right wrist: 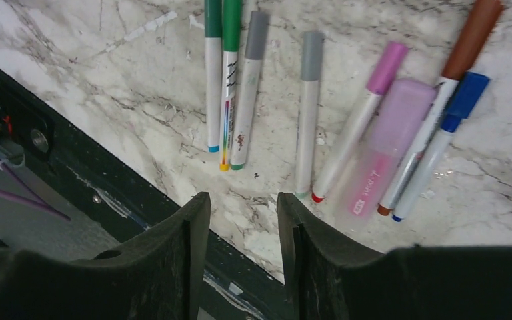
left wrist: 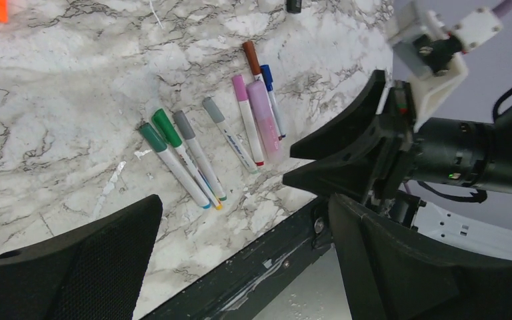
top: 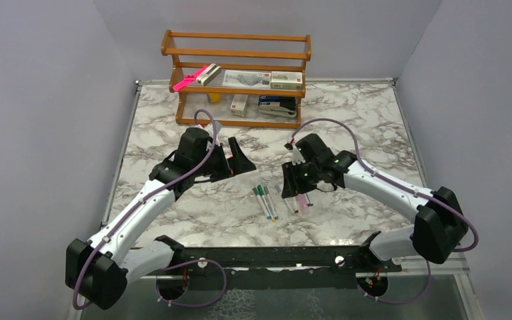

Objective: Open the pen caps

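Lying on the surface (right wrist: 107, 80), all markers (right wrist: 310, 113) have their pen caps (right wrist: 232, 17) on: nothing done. Left end effector (left wrist: 243, 200) wide open, right end effector (right wrist: 242, 200) narrowly parted, both empty.

Seven slim white-barrelled markers (right wrist: 310, 127) and one pink highlighter (right wrist: 390, 143) lie toward six o'clock on the table (top: 367, 120). The markers' seven pen caps (right wrist: 256, 33) are two green caps (right wrist: 232, 17), two grey caps (right wrist: 311, 57), one lilac cap (right wrist: 387, 67), one brown-red cap (right wrist: 472, 37) and one blue cap (right wrist: 465, 97). One wooden rack (top: 237, 67) stands at twelve o'clock.
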Motion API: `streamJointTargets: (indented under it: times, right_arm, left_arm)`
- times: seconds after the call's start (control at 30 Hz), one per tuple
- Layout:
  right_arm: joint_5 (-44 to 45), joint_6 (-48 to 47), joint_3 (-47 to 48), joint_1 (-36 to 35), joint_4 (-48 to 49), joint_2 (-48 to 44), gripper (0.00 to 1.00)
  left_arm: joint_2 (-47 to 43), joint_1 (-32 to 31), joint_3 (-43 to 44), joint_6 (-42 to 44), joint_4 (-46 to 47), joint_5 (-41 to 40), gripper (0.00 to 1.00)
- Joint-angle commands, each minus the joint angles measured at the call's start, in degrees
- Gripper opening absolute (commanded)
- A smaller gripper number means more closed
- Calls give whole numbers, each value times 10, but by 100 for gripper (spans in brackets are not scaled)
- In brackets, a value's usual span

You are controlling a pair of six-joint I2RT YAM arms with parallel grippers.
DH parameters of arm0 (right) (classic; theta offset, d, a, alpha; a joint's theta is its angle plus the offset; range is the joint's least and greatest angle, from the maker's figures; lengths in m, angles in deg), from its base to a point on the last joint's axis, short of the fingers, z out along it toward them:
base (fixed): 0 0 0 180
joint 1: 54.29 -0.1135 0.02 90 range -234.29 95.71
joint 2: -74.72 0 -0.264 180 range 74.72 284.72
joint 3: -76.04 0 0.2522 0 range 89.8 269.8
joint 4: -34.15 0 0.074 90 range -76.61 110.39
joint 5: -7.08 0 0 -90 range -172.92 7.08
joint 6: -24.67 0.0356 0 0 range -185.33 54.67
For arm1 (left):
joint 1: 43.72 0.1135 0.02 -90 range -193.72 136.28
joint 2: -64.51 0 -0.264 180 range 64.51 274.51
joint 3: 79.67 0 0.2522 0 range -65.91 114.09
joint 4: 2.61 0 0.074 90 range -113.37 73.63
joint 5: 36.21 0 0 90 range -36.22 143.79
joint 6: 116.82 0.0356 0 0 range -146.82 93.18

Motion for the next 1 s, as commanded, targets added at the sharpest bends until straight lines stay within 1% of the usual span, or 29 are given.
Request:
streamJointTargets:
  times: [0.0, 0.27, 0.43, 0.6, 0.97]
  right_arm:
    - [46, 32, 12, -52, 18, 40, 41]
    - [118, 47, 31, -89, 13, 114, 38]
    - [155, 51, 50, -96, 11, 148, 38]
    - [169, 47, 75, -98, 6, 195, 38]
    - [193, 54, 68, -108, 3, 210, 37]
  left_arm:
    - [-34, -14, -6, 1, -22, -4, 99]
    - [-103, -14, -59, -12, -32, -6, 99]
    - [-126, -15, -60, -16, -34, 1, 99]
    - [-131, -14, -56, -4, -48, 11, 99]
    - [-146, -15, -60, 2, -52, 29, 99]
